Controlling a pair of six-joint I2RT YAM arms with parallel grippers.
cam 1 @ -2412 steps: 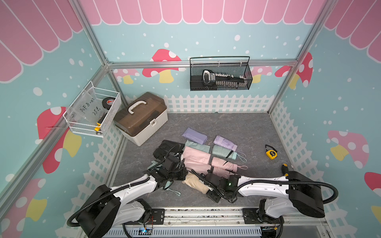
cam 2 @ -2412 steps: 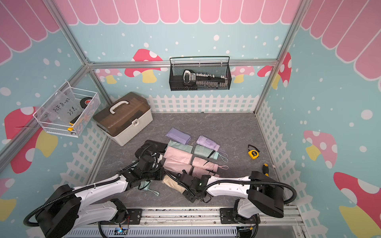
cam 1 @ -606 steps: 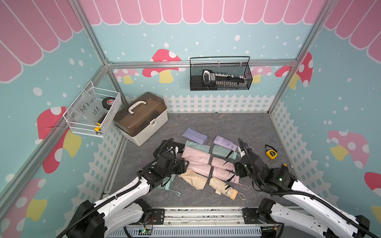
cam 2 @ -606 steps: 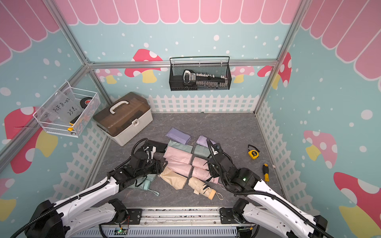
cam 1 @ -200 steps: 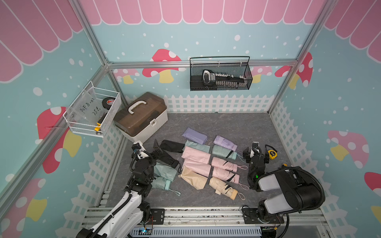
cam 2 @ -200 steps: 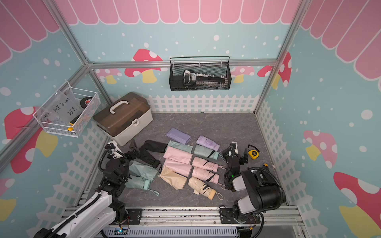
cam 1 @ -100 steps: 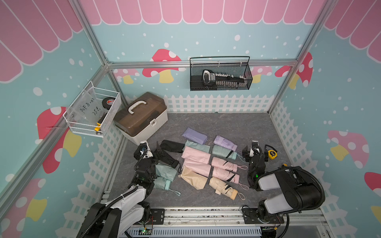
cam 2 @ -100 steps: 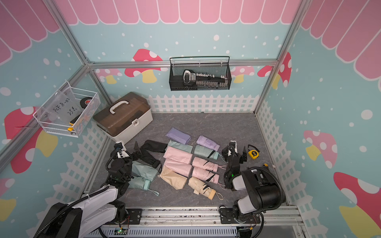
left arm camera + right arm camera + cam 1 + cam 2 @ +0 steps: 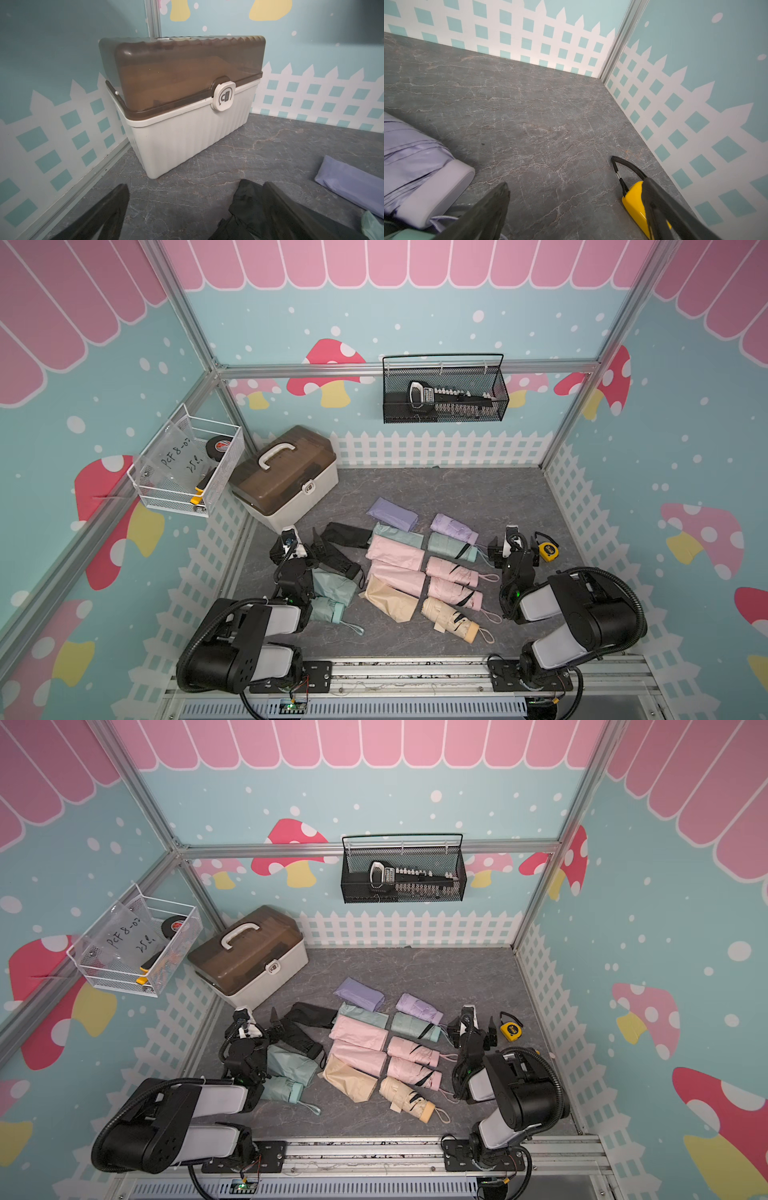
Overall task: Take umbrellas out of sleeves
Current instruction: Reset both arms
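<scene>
Umbrellas lie in a column on the grey tabletop (image 9: 457, 489), out of their covers. From the back to the front I see the lilac umbrella (image 9: 454, 528), the mint umbrella (image 9: 449, 546), the rear pink umbrella (image 9: 451, 571), the front pink umbrella (image 9: 455, 593) and the cream umbrella (image 9: 449, 619) nearest to the rail.

Just beside them, toward the left arm, the flat sleeves make a second column in the same order of colours: lilac sleeve (image 9: 392, 514), mint sleeve (image 9: 397, 537), rear pink sleeve (image 9: 395, 553), front pink sleeve (image 9: 397, 577), cream sleeve (image 9: 388, 601).

Further to that side the black umbrella (image 9: 340, 566) and the black sleeve (image 9: 347, 534) lie touching. A second mint umbrella (image 9: 328, 610) lies against a crumpled mint cover (image 9: 334, 583) (whether its far end sits inside, I cannot tell).

The left gripper (image 9: 196, 187) hovers low in front of the storage box (image 9: 182, 124). Its jaws are spread wide and hold nothing, and black fabric lies beside one finger.

The right gripper (image 9: 577, 184) is also wide apart and empty. It is low over the bare table, between the handle of the lilac umbrella and a yellow tape measure (image 9: 633, 199). One finger hides part of the tape measure, and I cannot judge whether they touch.

On the back wall hangs a black mesh basket (image 9: 444, 391), and on the left wall a white wire basket (image 9: 187, 472).
</scene>
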